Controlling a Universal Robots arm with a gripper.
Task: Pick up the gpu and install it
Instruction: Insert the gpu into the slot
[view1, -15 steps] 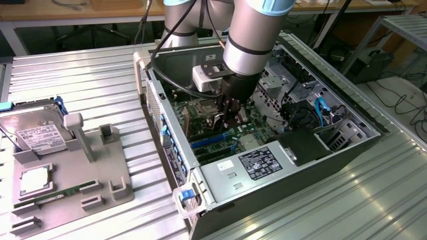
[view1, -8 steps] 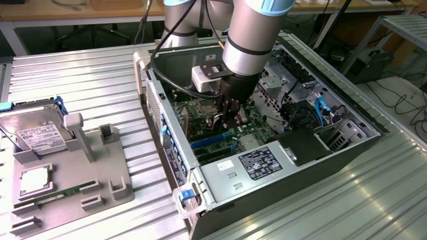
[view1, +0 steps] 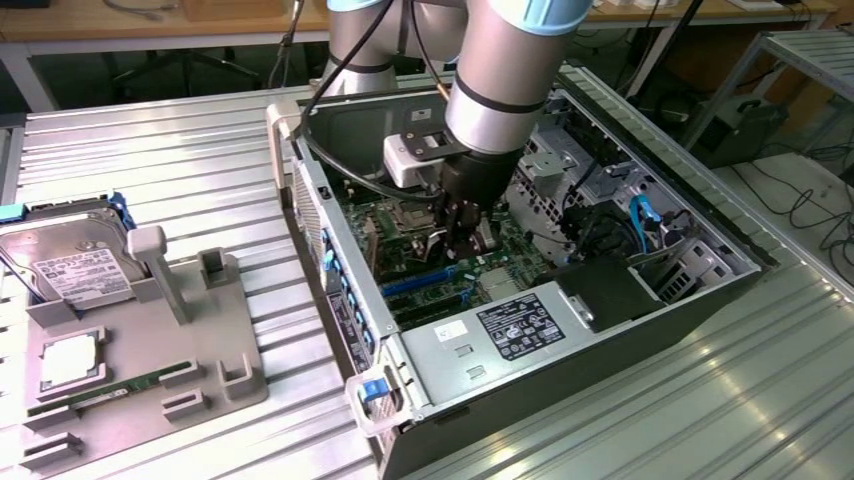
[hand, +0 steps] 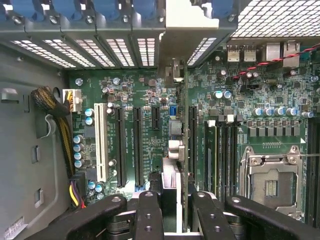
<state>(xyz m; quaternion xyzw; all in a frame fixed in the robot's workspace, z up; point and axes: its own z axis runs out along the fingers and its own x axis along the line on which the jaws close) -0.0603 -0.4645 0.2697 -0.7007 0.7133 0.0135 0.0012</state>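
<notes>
Here we see the gripper (view1: 466, 243) lowered inside the open computer case (view1: 350, 300), its fingers (hand: 148, 215) drawn narrow and clamped on the gpu (hand: 172, 165). From the wrist view the card stands on edge between the fingers, its metal bracket up by the case's rear slot openings, directly over the motherboard (hand: 145, 100) beside the black expansion slots (hand: 137, 145). Whether it is seated we cannot tell. On the counter (view1: 174, 150), a grey tray (view1: 200, 350) at the exterior view's left carries a hard drive (view1: 67, 265).
</notes>
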